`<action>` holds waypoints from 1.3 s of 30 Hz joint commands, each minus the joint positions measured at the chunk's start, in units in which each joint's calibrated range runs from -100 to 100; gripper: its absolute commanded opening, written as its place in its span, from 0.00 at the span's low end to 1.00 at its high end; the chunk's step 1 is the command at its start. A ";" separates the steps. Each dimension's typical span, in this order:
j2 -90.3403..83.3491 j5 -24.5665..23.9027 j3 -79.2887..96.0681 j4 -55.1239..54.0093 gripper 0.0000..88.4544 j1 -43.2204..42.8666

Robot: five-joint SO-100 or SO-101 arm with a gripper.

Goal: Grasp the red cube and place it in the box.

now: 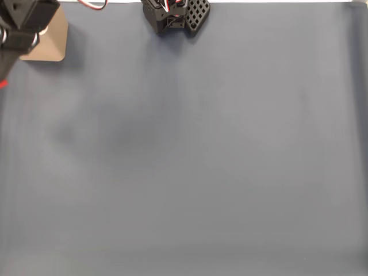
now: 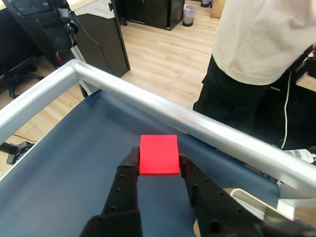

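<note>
Gripper (image 2: 159, 159) clasping the red cube (image 2: 158, 155) between both fingers, hovering over blue table (image 2: 74, 168), box (image 1: 50, 41) sitting near its corner.

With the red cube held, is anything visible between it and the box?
Nothing visible. In the wrist view the gripper clamps the red cube above the blue mat, and the box rim shows just beside a finger. In the fixed view the box sits partly under the arm.
</note>
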 commanded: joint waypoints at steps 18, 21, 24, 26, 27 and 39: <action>-7.96 -1.07 2.33 -0.39 0.00 11.84; -8.30 -1.51 2.42 -0.15 0.00 12.97; -9.78 -1.90 3.97 0.02 0.00 14.11; -11.34 -1.95 5.89 -0.07 0.00 14.82; -12.20 -1.95 7.07 -0.31 0.00 15.24; -24.77 -2.44 18.93 0.02 0.00 19.36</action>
